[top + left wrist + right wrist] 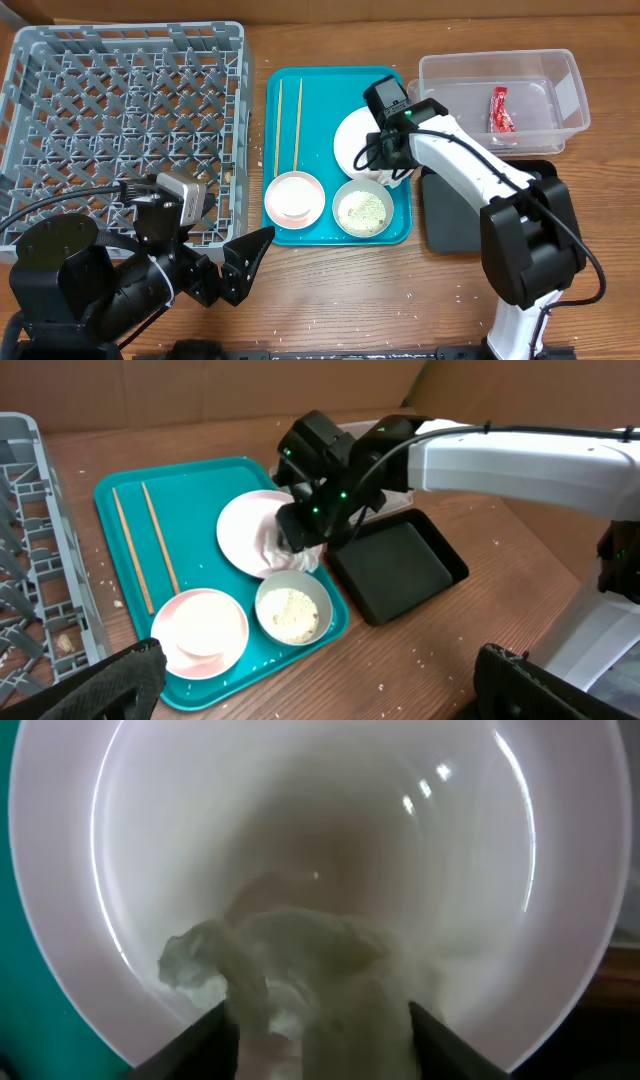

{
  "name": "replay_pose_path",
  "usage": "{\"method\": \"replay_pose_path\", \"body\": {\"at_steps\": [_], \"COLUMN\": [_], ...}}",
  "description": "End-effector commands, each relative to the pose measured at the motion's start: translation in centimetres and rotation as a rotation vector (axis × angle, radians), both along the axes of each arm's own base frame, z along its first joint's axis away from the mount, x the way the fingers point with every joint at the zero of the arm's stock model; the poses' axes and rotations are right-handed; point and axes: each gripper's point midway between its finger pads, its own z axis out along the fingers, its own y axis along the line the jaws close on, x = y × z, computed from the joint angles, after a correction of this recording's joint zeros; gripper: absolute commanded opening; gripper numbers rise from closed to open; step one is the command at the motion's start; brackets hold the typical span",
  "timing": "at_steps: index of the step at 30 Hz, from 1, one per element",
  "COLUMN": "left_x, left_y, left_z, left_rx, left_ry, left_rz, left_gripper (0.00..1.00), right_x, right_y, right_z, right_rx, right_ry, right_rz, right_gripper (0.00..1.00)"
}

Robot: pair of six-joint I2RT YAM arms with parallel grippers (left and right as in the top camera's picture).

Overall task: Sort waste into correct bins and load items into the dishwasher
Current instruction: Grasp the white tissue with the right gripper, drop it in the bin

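Note:
My right gripper point(315, 1040) is down over the pale-pink plate point(300, 810) on the teal tray point(320, 85). Its jaws are partly open around the crumpled white napkin point(300, 970), which fills the gap between them. The left wrist view shows the napkin point(285, 550) hanging at the plate's near edge. My left gripper point(320, 680) hovers wide open above the table in front of the tray, holding nothing. Two chopsticks point(288, 125), a pink bowl point(293, 197) and a grey-green bowl point(362, 210) of rice stand on the tray. The red wrapper point(501, 110) lies in the clear tub point(555, 75).
The grey dish rack point(120, 120) fills the left of the table. The black tray point(455, 215) lies right of the teal tray, below the clear tub. Loose rice grains point(420, 657) dot the wood near the front edge.

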Motion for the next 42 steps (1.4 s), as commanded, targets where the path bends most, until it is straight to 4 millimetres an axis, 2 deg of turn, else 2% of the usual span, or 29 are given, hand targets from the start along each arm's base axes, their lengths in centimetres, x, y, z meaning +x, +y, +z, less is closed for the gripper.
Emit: {"method": "replay_pose_path", "body": {"at_steps": [1,3,5,8,9,10,13,14,16,18,23,25,27,29,34,35,36,37,38,40,42], "left_x": [-0.1,-0.1,-0.1,-0.1,-0.1,-0.1,-0.1,-0.1,-0.1,-0.1,-0.1,-0.1,-0.1,-0.1,-0.1,-0.1,-0.1,-0.1,-0.1,-0.1,-0.1], "left_y": [0.1,0.1,0.1,0.1,0.1,0.1,0.1,0.1,0.1,0.1,0.1,0.1,0.1,0.1,0.1,0.1,0.1,0.1,0.1,0.1,0.1], "left_z": [0.4,0.4,0.4,0.4,0.4,0.4,0.4,0.4,0.4,0.4,0.4,0.4,0.4,0.4,0.4,0.4,0.4,0.4,0.4,0.4,0.4], "left_rx": [0.015,0.016,0.015,0.015,0.015,0.016,0.015,0.015,0.015,0.015,0.015,0.016,0.016,0.015,0.016,0.015,0.016,0.015,0.015,0.016,0.015], "left_ry": [-0.028,-0.028,-0.028,-0.028,-0.028,-0.028,-0.028,-0.028,-0.028,-0.028,-0.028,-0.029,-0.028,-0.028,-0.028,-0.028,-0.028,-0.028,-0.028,-0.028,-0.028], "left_rz": [-0.003,-0.003,-0.003,-0.003,-0.003,-0.003,-0.003,-0.003,-0.003,-0.003,-0.003,-0.003,-0.003,-0.003,-0.003,-0.003,-0.003,-0.003,-0.003,-0.003,-0.003], "left_gripper": [1.0,1.0,1.0,1.0,1.0,1.0,1.0,1.0,1.0,1.0,1.0,1.0,1.0,1.0,1.0,1.0,1.0,1.0,1.0,1.0,1.0], "right_x": [-0.5,-0.7,-0.9,-0.9,-0.9,-0.8,-0.5,-0.3,0.4,1.3,4.1,5.0,5.6,6.2,7.8,8.0,8.1,8.2,7.9,7.1,6.4], "right_y": [0.6,0.5,0.4,0.4,0.4,0.4,0.5,0.4,0.4,0.6,0.2,-1.0,-2.8,-5.3,-12.3,-12.8,-13.0,-13.0,-13.1,-12.7,-10.8], "right_z": [-0.7,-0.7,-0.8,-1.3,-1.5,-1.7,-2.2,-2.1,-1.2,0.8,9.2,12.4,14.4,15.3,14.9,14.9,14.8,14.8,14.7,15.3,16.1], "right_rx": [0.045,0.04,0.037,0.033,0.036,0.036,0.046,0.044,0.049,0.067,0.152,0.179,0.192,0.191,0.133,0.135,0.142,0.143,0.115,0.107,0.141], "right_ry": [0.04,0.05,0.057,0.065,0.062,0.059,0.047,0.038,0.011,-0.027,-0.199,-0.269,-0.313,-0.338,-0.366,-0.37,-0.372,-0.37,-0.363,-0.348,-0.346], "right_rz": [-0.05,-0.051,-0.051,-0.052,-0.064,-0.074,-0.092,-0.094,-0.097,-0.098,-0.121,-0.147,-0.188,-0.239,-0.353,-0.353,-0.328,-0.283,-0.225,-0.209,-0.166], "right_gripper": [0.73,0.77,0.73,0.56,0.52,0.44,0.33,0.25,0.11,0.04,0.04,0.04,0.04,0.04,0.04,0.04,0.15,0.41,0.71,0.76,0.7]}}
